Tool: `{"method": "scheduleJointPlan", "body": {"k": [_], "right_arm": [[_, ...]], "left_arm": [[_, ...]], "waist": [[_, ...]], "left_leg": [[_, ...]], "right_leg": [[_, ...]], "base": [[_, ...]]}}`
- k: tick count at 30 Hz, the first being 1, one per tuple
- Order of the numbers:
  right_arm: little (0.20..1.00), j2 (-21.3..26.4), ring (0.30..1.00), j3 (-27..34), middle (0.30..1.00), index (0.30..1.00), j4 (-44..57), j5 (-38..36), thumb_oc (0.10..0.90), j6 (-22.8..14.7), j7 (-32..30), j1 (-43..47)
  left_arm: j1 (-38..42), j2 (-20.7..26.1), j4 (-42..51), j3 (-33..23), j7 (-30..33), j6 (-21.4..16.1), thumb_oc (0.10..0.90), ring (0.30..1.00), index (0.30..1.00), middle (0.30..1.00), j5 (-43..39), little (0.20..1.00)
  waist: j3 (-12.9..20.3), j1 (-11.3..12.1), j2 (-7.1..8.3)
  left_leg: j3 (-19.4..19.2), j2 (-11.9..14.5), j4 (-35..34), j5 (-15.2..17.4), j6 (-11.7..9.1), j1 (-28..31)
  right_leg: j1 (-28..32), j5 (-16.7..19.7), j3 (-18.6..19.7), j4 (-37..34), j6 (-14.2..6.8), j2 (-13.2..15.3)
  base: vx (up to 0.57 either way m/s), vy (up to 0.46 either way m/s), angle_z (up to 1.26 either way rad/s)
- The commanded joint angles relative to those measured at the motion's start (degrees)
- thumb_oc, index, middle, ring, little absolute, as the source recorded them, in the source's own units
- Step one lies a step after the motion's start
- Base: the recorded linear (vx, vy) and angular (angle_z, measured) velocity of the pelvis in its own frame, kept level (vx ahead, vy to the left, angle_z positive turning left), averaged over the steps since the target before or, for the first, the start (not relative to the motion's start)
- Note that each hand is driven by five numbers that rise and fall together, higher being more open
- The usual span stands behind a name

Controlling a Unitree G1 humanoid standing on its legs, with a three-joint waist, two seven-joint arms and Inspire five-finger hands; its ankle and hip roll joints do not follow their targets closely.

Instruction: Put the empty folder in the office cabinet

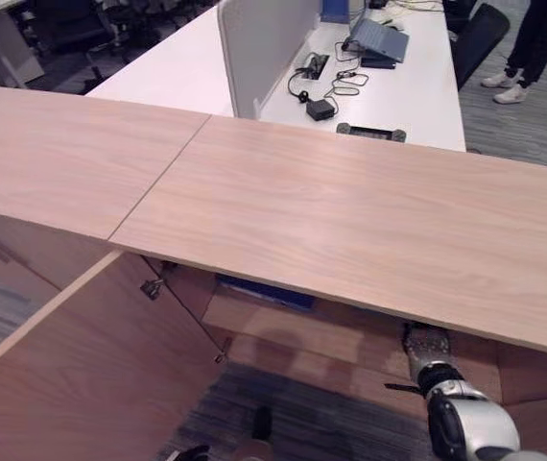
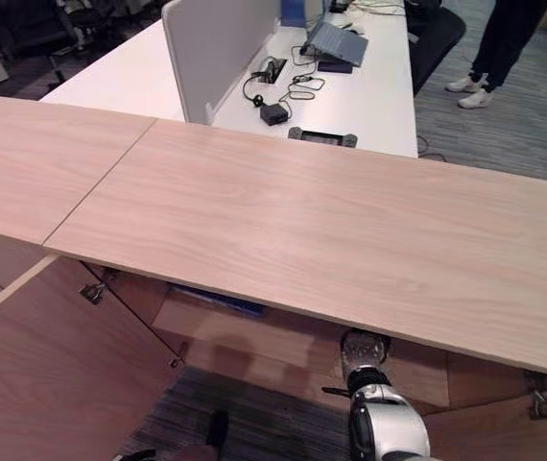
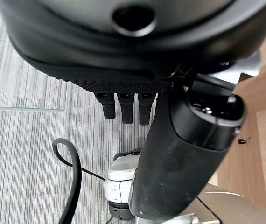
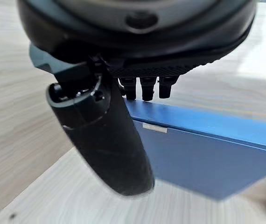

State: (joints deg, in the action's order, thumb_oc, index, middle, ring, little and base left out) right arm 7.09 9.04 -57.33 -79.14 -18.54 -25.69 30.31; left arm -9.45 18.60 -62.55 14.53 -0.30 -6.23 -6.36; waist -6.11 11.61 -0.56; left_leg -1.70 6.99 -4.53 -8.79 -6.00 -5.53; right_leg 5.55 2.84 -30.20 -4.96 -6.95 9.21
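Reaching in under the long light-wood cabinet top, my right hand sits inside the cabinet, its fingers hanging straight and loose just above the top edge of the flat blue folder. The thumb stands out beside them and nothing is pinched; as far as I can tell the fingertips are near the folder's edge, not closed on it. The folder lies on the pale wooden shelf inside the cabinet, and from the head camera a strip of its blue peeks out beneath the top's front edge.

My left hand hangs low over the grey striped carpet, fingers straight down and holding nothing.

I judge the folder is still to be grasped, so the step now is to close the right hand on it: bring the thumb and fingers to either side of its edge, and mind the underside of the top with the wrist.

From the head camera the top hides the right hand itself; I see just the silver forearm running under it. The open wooden door is cut off at the frame's lower left. How deep the folder sits, I can't make out.
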Motion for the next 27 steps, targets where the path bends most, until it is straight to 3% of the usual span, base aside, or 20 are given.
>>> {"method": "scheduleJointPlan", "body": {"k": [1,3,5,9,15,27], "right_arm": [[0.9,3.6,0.9,-3.29,0.9,0.9,14.36,6.85,0.8,-3.55,8.39,5.26],[0.9,3.26,0.9,-4.08,0.9,0.9,18.37,8.13,0.8,-4.02,8.54,2.57],[0.9,0.2,0.9,-7.55,0.9,0.9,19.9,10.32,0.8,-3.2,8.0,2.24],[0.9,0.4,0.9,-8.75,0.9,0.9,17.81,11.26,0.8,-1.19,7.44,2.61],[0.9,0.87,0.9,-14.64,0.9,0.9,24.13,13.56,0.8,1.58,9.29,-1.0],[0.9,1.29,0.9,-15.32,0.9,0.9,25.76,14.01,0.8,2.3,10.06,-4.22]], "left_arm": [[-1.01,0.21,-1.4,1.24,1.22,-0.47,0.8,0.9,0.9,0.9,0.18,0.9],[-1.14,-0.11,-1.4,0.99,1.26,-0.4,0.8,0.9,0.9,0.9,0.47,0.9],[4.29,-2.49,-0.27,3.15,3.12,0.49,0.8,0.9,0.9,0.9,-3.02,0.9],[6.09,-4.33,0.92,3.67,4.42,1.19,0.8,0.9,0.9,0.9,-4.61,0.9],[6.51,-5.88,0.24,2.39,4.56,2.05,0.8,0.9,0.9,0.9,-5.89,0.9],[6.73,-5.83,0.68,1.48,4.86,2.07,0.8,0.9,0.9,0.9,-6.27,0.9]], "waist": [[2.41,2.02,1.02],[2.43,1.55,0.92],[2.74,-0.01,0.93],[3.22,-0.82,1.0],[3.55,-2.6,0.77],[3.28,-3.66,0.45]], "left_leg": [[1.99,0.52,-0.47,7.31,-1.99,5.38],[1.96,0.47,-0.47,7.39,-1.94,5.75],[1.52,0.55,-0.47,7.53,-1.91,6.18],[1.06,0.54,-0.47,7.73,-1.91,6.68],[-0.51,0.45,-0.47,7.83,-1.73,7.46],[-1.16,0.62,-0.47,7.86,-1.68,7.85]], "right_leg": [[0.49,-5.5,1.07,6.32,-3.54,2.57],[0.72,-5.46,1.11,6.43,-3.53,2.72],[0.76,-5.44,1.34,6.59,-3.56,2.82],[1.08,-5.22,1.59,6.3,-3.54,3.03],[0.91,-3.85,2.79,5.47,-3.75,3.7],[0.76,-3.44,3.07,5.39,-3.85,4.13]], "base": [[0.0,0.0,0.0],[-0.01,0.013,-0.07],[0.01,0.019,-0.07],[-0.01,0.008,-0.1],[-0.02,0.011,-0.05],[-0.01,-0.001,-0.06]]}}
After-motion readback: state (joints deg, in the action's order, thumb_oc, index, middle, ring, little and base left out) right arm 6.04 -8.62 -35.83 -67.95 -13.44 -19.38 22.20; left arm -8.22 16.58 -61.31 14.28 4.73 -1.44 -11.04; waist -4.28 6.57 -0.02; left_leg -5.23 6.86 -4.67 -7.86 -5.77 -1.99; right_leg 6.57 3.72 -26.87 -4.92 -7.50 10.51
